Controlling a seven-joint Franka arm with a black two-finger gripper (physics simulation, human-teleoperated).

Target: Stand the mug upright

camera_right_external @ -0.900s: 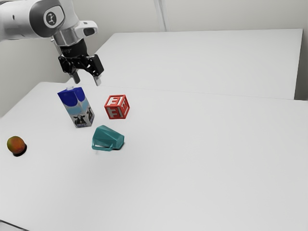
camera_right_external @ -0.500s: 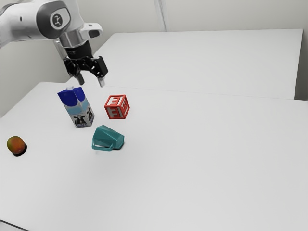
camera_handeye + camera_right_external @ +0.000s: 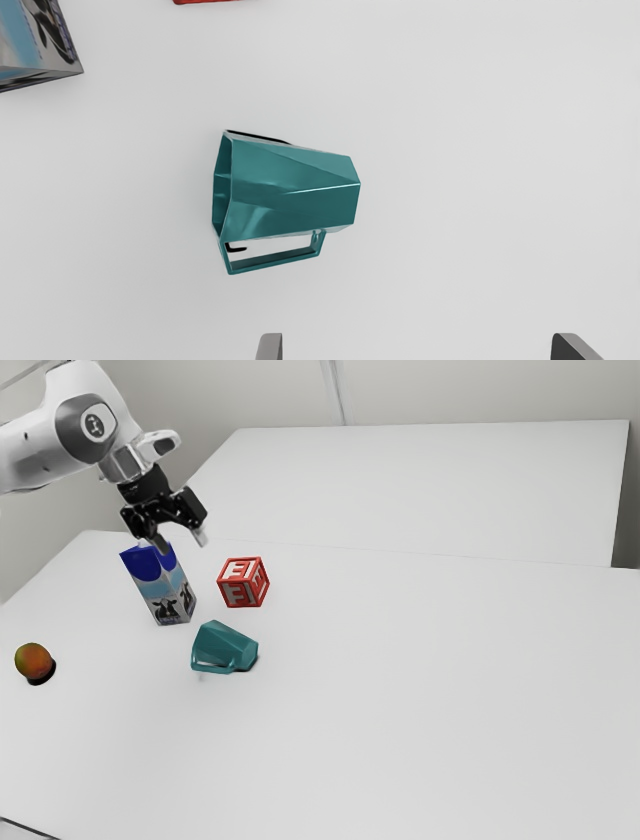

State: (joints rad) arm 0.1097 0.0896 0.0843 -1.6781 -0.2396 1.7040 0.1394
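My gripper [image 3: 182, 544] hangs in the air over the milk carton's top in the exterior view, well above the table. In the wrist view the gripper [image 3: 417, 345] is open, its fingertips wide apart with bare table between them. The teal mug [image 3: 224, 648] lies on its side on the table. Seen from my hand, the mug [image 3: 292, 190] has its mouth facing toward the carton's side of the picture, and its handle lies on the side toward my fingertips. Nothing touches the mug.
A blue and white milk carton [image 3: 167, 588] stands beside a red letter block [image 3: 243, 582], both behind the mug. A reddish-green fruit [image 3: 34, 661] rests at the exterior view's left. The white table [image 3: 430, 700] extends to the exterior view's right.
The hand first moved slightly toward the exterior view's right, then swung back left and a little lower, tilting. Mug, carton, block and fruit have stayed put.
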